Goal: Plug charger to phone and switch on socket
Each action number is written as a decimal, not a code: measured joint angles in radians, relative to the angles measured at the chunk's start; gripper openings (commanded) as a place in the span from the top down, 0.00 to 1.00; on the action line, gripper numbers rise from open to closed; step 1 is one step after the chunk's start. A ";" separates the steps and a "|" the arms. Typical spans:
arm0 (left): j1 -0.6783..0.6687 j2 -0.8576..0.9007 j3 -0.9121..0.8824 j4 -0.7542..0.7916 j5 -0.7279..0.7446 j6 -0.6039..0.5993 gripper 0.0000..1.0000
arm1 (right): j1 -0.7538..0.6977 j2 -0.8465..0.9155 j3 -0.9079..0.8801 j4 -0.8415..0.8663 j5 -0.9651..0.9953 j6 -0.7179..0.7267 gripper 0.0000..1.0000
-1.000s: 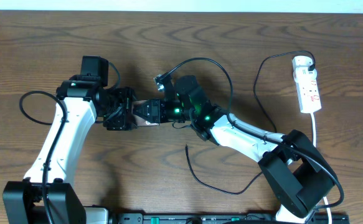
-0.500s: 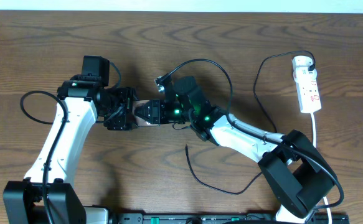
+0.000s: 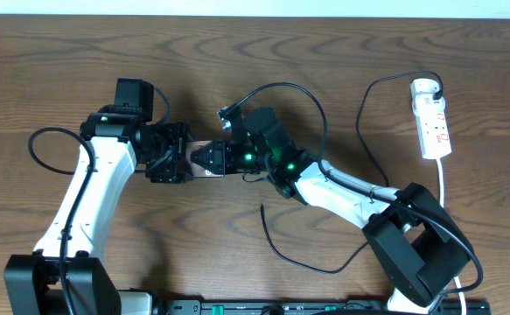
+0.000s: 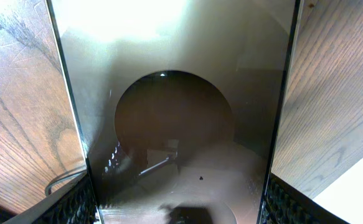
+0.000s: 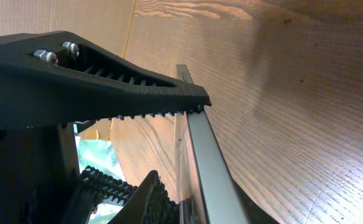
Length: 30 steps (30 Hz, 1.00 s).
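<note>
The phone lies between the two arms at the table's middle left. Its glossy face fills the left wrist view. My left gripper is clamped across the phone's width, one ribbed finger on each long edge. From the right, my right gripper has its jaws on the phone's thin edge, with both fingers still closing on it. The charger's black cable lies loose on the table, its plug tip free. The socket lies at the far right with the round white adapter in its top end.
The socket's white cord runs down past the right arm's base. A thin black lead loops over the right wrist. The left arm's cable curls at the far left.
The right gripper's jaws have narrowed onto the phone. Both arms, the phone and the charger cable stay where they were.
</note>
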 measured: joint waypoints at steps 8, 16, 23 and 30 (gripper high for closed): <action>0.000 0.000 0.000 0.005 0.003 0.008 0.93 | 0.000 0.003 -0.001 -0.014 0.011 -0.007 0.99; 0.002 0.000 0.007 0.018 -0.002 0.018 0.45 | 0.013 0.015 -0.011 -0.027 -0.007 -0.013 0.99; 0.002 0.000 0.006 0.072 0.014 0.108 0.20 | -0.041 0.015 -0.011 -0.023 0.004 -0.039 0.99; 0.020 0.000 0.003 0.283 0.075 0.381 0.12 | -0.179 0.015 -0.011 -0.071 0.009 -0.090 0.99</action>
